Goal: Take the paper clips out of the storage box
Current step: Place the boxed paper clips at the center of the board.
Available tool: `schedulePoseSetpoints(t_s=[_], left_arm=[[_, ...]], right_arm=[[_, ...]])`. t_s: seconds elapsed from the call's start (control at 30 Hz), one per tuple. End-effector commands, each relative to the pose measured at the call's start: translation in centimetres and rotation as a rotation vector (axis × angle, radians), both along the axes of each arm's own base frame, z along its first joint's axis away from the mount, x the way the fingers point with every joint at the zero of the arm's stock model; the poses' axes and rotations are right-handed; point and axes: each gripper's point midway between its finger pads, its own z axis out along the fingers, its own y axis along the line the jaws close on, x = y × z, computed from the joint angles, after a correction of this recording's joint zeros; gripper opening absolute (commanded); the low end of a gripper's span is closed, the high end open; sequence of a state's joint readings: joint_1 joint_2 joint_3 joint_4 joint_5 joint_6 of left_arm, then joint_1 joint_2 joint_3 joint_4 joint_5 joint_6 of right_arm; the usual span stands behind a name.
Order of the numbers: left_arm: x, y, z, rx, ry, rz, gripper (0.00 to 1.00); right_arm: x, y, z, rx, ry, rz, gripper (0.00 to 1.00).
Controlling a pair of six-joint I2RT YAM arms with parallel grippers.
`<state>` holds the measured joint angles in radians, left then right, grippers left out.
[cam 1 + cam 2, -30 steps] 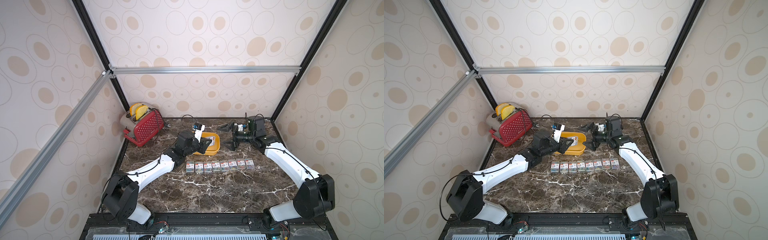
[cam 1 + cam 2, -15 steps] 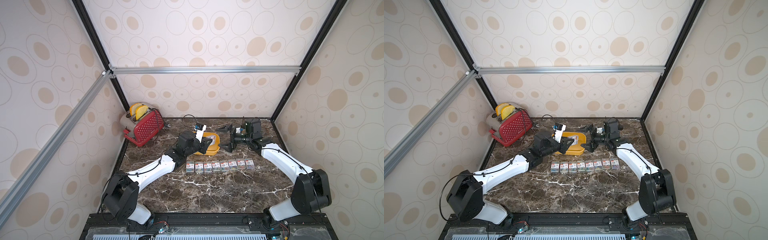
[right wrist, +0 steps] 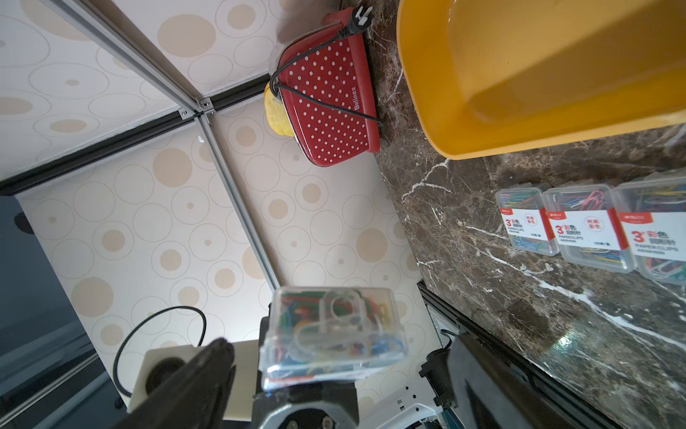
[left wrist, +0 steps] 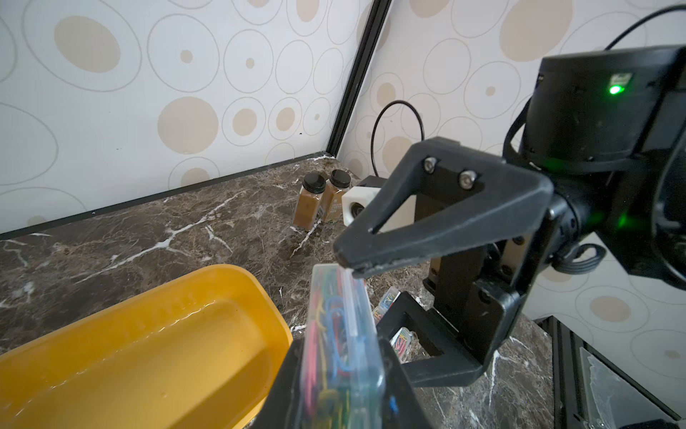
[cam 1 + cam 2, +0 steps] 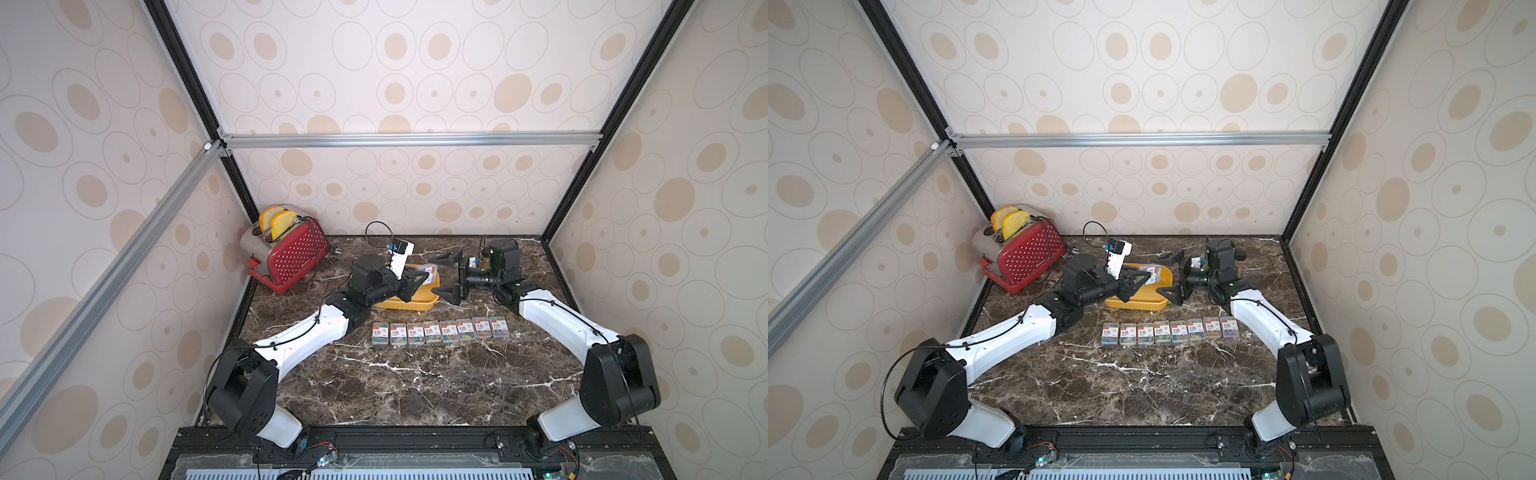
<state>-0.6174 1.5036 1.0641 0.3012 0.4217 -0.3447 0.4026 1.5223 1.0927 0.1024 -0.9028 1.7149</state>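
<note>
The dark, white-veined marble table (image 5: 415,386) lies nearest, between the two arm bases. Farther in, eight boxes of paper clips (image 5: 440,332) lie flat, side by side in a left-to-right row. They are outside the storage box (image 5: 411,306) and just in front of it, and both top views show the row (image 5: 1169,332). Each is a small clear rectangular case of many-coloured clips with a white label edged in red.

Behind the row sits the storage box, a shallow yellow tub with rounded corners. Its inner floor (image 4: 148,353) shows bare and glossy in the left wrist view. The left arm stretches from the near left across the tub's left end.

Over the tub's right end, the left gripper (image 5: 419,277) is pinched on a ninth box (image 5: 429,272), which is turned on edge and held above the tub (image 4: 341,345). The right gripper (image 5: 451,277) faces it from the right with its jaws spread wide, one of its fingers (image 4: 445,208) on either side of the ninth box. I cannot tell whether the upper fingertip touches the box's top edge. The right wrist view shows a gap between this box (image 3: 330,334) and each finger.

At the far left stands a red, white-dotted toaster (image 5: 291,257) with two slices in it. Two brown black-capped jars (image 4: 310,204) stand together near the far right corner.
</note>
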Motion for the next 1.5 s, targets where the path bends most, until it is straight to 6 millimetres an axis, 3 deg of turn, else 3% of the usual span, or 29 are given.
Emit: schedulePoseSetpoints(t_s=[0.0, 0.27, 0.43, 0.5, 0.6, 0.7, 0.77, 0.8, 0.93, 1.03, 1.23, 1.47], left_arm=[[0.1, -0.7, 3.0, -0.081, -0.056, -0.040, 0.00], [-0.2, -0.7, 2.6, -0.125, -0.028, -0.075, 0.00], [-0.4, -0.7, 2.5, -0.123, -0.027, -0.080, 0.00], [-0.5, -1.0, 2.2, -0.124, -0.014, -0.101, 0.00], [-0.5, -1.0, 2.1, -0.132, -0.006, -0.098, 0.02], [-0.5, -0.8, 1.9, -0.119, -0.003, -0.085, 0.18], [-0.6, -0.6, 2.1, -0.112, -0.015, -0.085, 0.50], [-0.7, -0.5, 2.3, -0.111, -0.013, -0.084, 0.56], [-1.2, 0.1, 2.7, -0.092, -0.018, -0.070, 0.73], [-1.9, 0.6, 3.2, -0.070, -0.011, -0.075, 0.80], [-2.7, 2.5, 3.6, 0.005, 0.049, -0.038, 0.82], [-4.5, 4.5, 2.7, 0.073, 0.124, -0.011, 0.82]], right_arm=[[-0.3, 0.4, 0.4, 0.019, -0.018, 0.026, 0.87], [-0.2, 0.8, 0.9, 0.039, -0.033, 0.061, 0.71], [-0.1, 1.0, 1.5, 0.038, -0.054, 0.074, 0.49], [0.1, 1.2, 1.8, 0.049, -0.064, 0.077, 0.36], [0.1, 1.3, 1.9, 0.038, -0.079, 0.089, 0.34], [0.0, 1.2, 1.7, 0.010, -0.094, 0.104, 0.28], [0.1, 0.9, 1.6, -0.023, -0.125, 0.111, 0.25], [0.2, 0.5, 1.3, -0.048, -0.133, 0.113, 0.24], [1.1, -2.1, -0.2, -0.146, -0.183, 0.121, 0.18], [1.5, -4.4, -1.5, -0.248, -0.229, 0.149, 0.17], [1.3, -11.0, -4.0, -0.578, -0.308, 0.276, 0.14], [1.1, -20.2, -7.4, -0.955, -0.255, 0.339, 0.15]])
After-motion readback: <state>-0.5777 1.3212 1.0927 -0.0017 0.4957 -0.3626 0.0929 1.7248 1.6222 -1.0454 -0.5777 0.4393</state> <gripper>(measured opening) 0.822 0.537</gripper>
